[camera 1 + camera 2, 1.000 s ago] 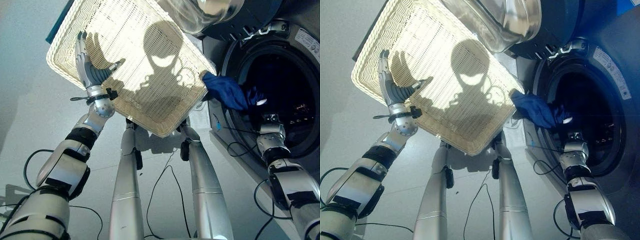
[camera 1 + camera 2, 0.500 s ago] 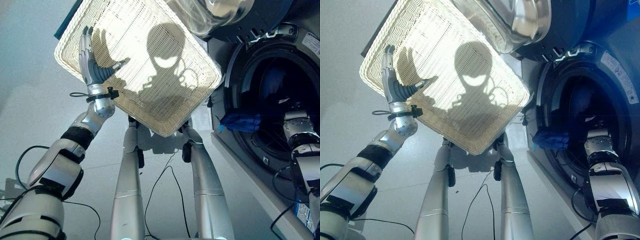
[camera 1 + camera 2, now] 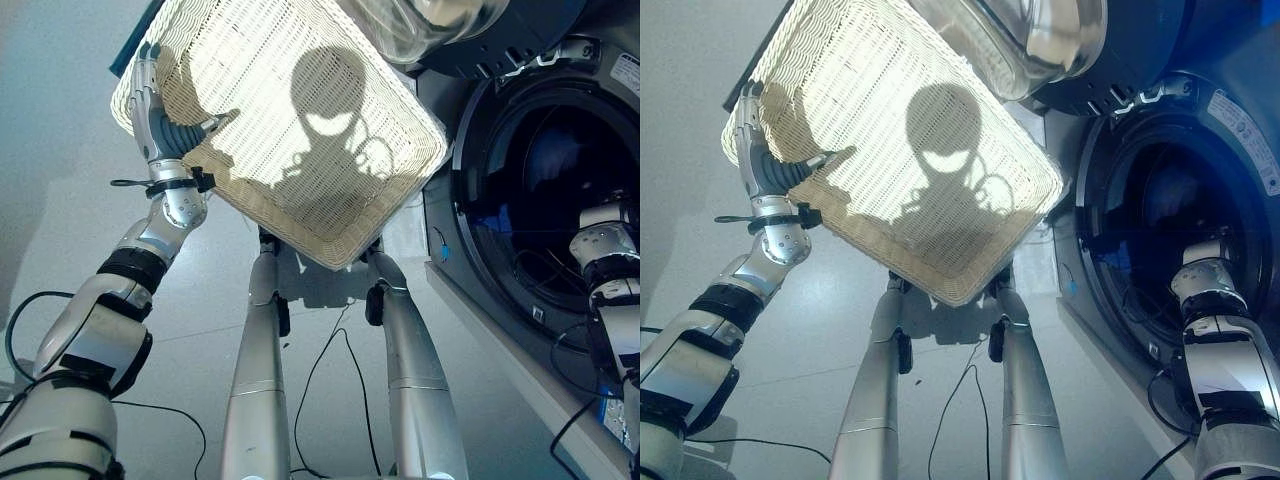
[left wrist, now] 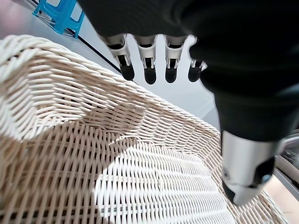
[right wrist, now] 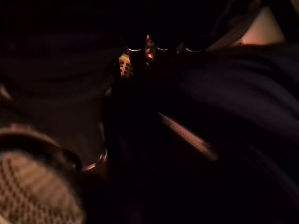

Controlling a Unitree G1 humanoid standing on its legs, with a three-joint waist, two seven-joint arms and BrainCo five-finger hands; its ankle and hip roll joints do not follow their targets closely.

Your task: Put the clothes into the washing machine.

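A cream wicker basket [image 3: 290,120] stands tilted on its stand beside the washing machine and looks empty. My left hand [image 3: 158,105] rests open against the basket's left rim; its straight fingers [image 4: 149,70] reach over the weave. The washer's round opening [image 3: 540,200] gapes dark at the right, with dim blue cloth [image 3: 555,160] inside the drum. My right wrist [image 3: 603,245] goes into that opening, and my right hand [image 5: 145,46] is deep in the dark drum beside dark cloth [image 5: 243,79].
The washer's glass door [image 3: 440,20] hangs open above the basket's far corner. A blue frame [image 4: 60,14] stands on the grey floor behind the basket. The washer's front panel [image 3: 1240,120] fills the right side.
The blue cloth that hung at the drum's rim has gone inside the drum with my right hand. My left hand has slid toward the basket's left corner.
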